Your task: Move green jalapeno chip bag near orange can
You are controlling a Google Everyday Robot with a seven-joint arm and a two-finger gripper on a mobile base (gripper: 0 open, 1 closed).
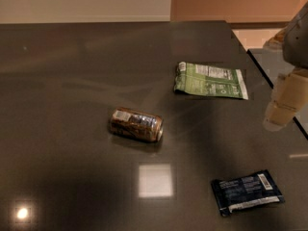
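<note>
Navy packet [246, 192] foremost; gripper [279, 118] at right edge; orange can [136, 124] central.

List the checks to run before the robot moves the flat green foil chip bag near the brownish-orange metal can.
1. Flat green foil chip bag uncovered on dark table: ok.
2. Brownish-orange metal can in view, on its side: ok.
3. Nothing lies between bag and can: ok.
4. Gripper at bag: not ok; hangs apart, right of it in view.
5. Dark navy packet out of the path: ok.
</note>
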